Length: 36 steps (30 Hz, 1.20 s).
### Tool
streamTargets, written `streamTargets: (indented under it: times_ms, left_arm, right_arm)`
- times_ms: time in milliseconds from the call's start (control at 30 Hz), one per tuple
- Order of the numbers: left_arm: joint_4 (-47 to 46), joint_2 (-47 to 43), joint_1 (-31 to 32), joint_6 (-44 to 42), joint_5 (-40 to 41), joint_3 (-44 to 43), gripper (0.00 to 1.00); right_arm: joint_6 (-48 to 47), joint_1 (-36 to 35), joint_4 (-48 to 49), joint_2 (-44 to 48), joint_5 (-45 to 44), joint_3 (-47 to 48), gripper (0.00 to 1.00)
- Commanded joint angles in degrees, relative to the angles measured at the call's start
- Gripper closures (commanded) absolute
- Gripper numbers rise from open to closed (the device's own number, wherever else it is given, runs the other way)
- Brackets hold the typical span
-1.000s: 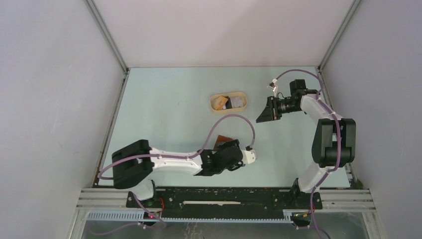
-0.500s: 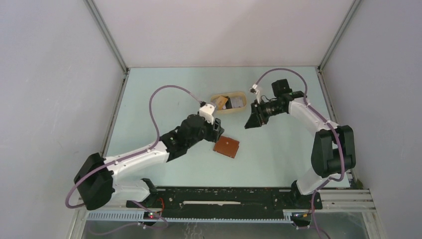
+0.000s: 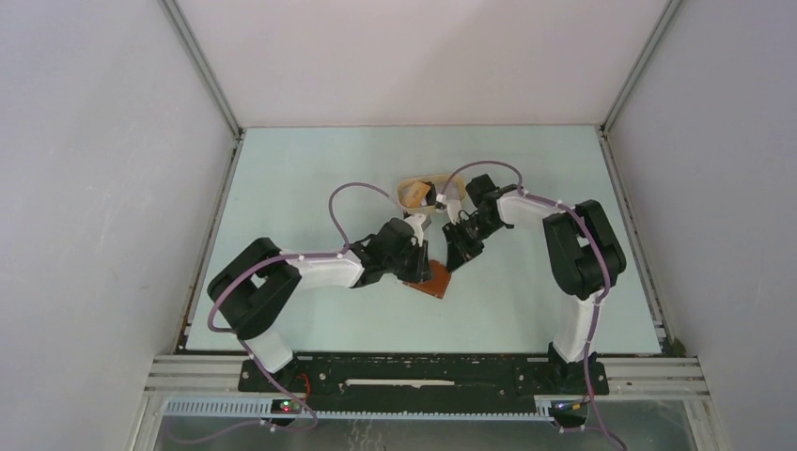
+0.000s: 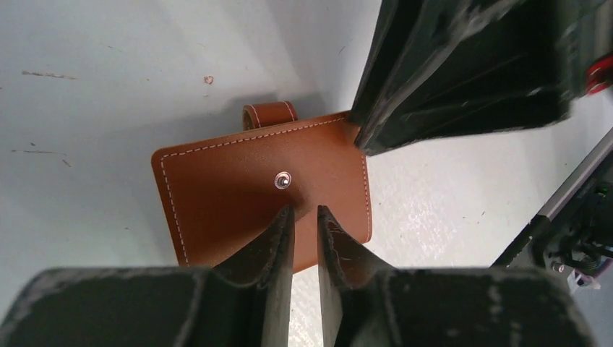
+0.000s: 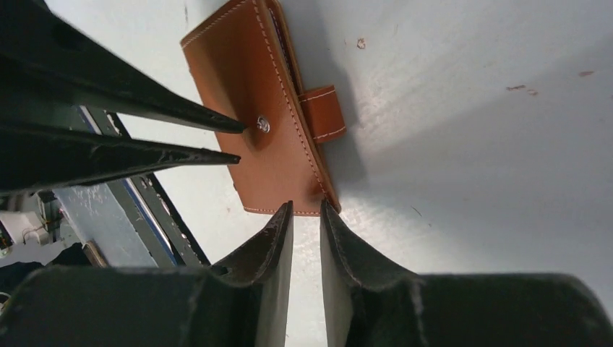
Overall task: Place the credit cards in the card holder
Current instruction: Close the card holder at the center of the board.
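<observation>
Left end effector [image 4: 303, 210] now over wallet [image 4: 217, 188]

Card holder [image 3: 436, 280] is lying flat and closed on the pale table [image 3: 310, 188], around mid-table, slightly toward the near side. It is sitting rotated, one corner pointing at the near edge, and is partly showing in the top view. Reddish-brown leather, squarish, white stitching running along the edges. Small round metal snap stud [image 4: 283, 180] is facing up near the middle of the face. Short strap tab [image 5: 322, 114] is sticking out past one edge, not fastened to the stud. Credit cards are not showing clearly enough in any view to place.
</observation>
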<state>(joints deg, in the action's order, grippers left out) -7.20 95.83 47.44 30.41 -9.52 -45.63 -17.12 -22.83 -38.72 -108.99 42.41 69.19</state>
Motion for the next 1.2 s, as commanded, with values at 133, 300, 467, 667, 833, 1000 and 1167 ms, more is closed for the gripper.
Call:
streamTargets:
  times_ms: [133, 300, 467, 667, 833, 1000, 1167]
  left_arm:
    - [2.9, -1.2, -1.7, 2.5, -0.1, -2.2, 0.77]
    - [0.9, -5.1, -2.8, 3.6, 1.6, -0.7, 0.73]
    - [0.3, -3.5, -3.3, 3.8, 0.7, -0.4, 0.71]
    - [0.2, 0.2, -4.9, 3.6, -1.6, 1.5, 0.74]
    - [0.3, 2.1, -5.8, 2.9, -3.3, 3.1, 0.77]
    - [0.3, 1.5, -6.3, 2.4, -3.8, 3.6, 0.77]
    - [-1.1, 0.3, -6.6, 2.3, -4.3, 4.9, 0.77]
  right_arm:
    - [1.3, -4.2, -4.3, -5.0, -4.6, 4.2, 0.83]
    - [0.7, -6.2, -6.1, -5.4, -4.5, 4.2, 0.95]
    - [-0.4, -7.6, -6.9, -4.1, 0.3, 3.8, 0.92]
    - [-2.1, -4.7, -7.4, -2.2, 4.8, 3.8, 0.76]
    - [-7.0, 0.7, -5.9, 2.8, 7.7, 3.8, 0.65]
    - [-22.6, 1.7, -3.7, 10.0, 10.1, 1.8, 0.58]
    - [-56.8, -1.7, -9.3, 11.3, 7.6, 0.5, 0.42]
